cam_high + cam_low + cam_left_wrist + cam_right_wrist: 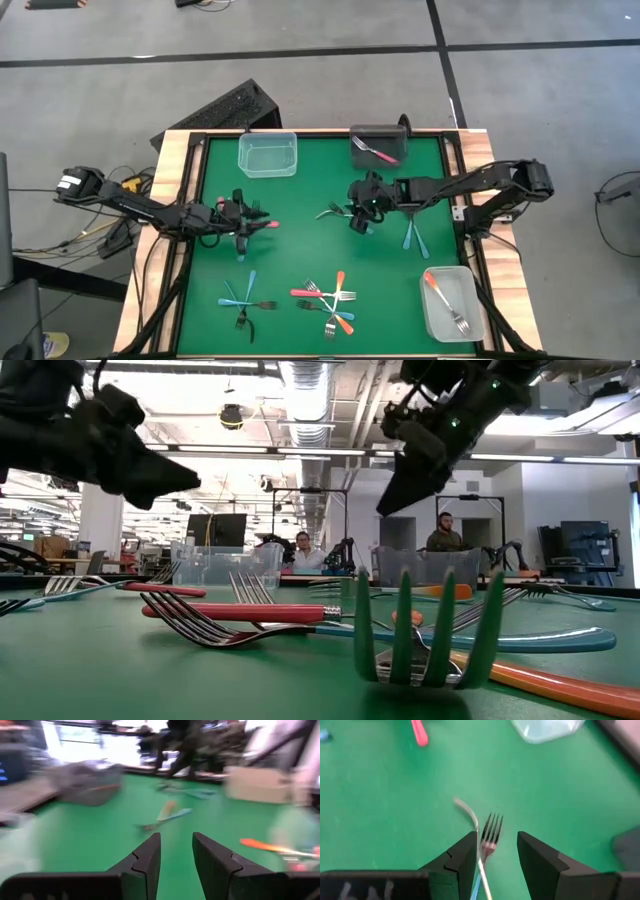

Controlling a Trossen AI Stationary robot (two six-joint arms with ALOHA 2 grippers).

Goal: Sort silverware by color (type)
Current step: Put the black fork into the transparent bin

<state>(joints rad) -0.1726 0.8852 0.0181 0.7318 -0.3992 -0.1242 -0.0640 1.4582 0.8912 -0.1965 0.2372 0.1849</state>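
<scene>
- Nearest edge of the green-topped table (300,250): a crossed heap of red- and orange-handled metal forks (330,302) lies in the middle, their long axes fanned across one another. Beside it, toward the left arm's side, lies a smaller cross of blue-handled forks (243,300).
- Near corner on the right arm's side: a clear plastic tub (450,303) holds an orange-handled fork (445,302), its long axis diagonal, handle toward the table's centre and tines toward the near edge.
- Mid-table, left arm's side: the left gripper (243,216) hangs over the green surface. Its jaws stand apart and empty in the left wrist view. A red-handled fork (262,226) lies just beside it, handle pointing toward the table's centre.
- Mid-table, right arm's side: the right gripper (494,851) hangs well above a blue-handled fork (489,836). The jaws are parted. The fork lies on the table below them, tines pointing away from the wrist; the pads do not touch it.
- Just beside that gripper, toward the right arm's base, a pair of blue-handled forks (413,236) lies with long axes running near-to-far.
- Far edge: an empty clear plastic tub (268,153), and a dark plastic tub (381,146) holding a pink-handled fork (375,152) set diagonally.
</scene>
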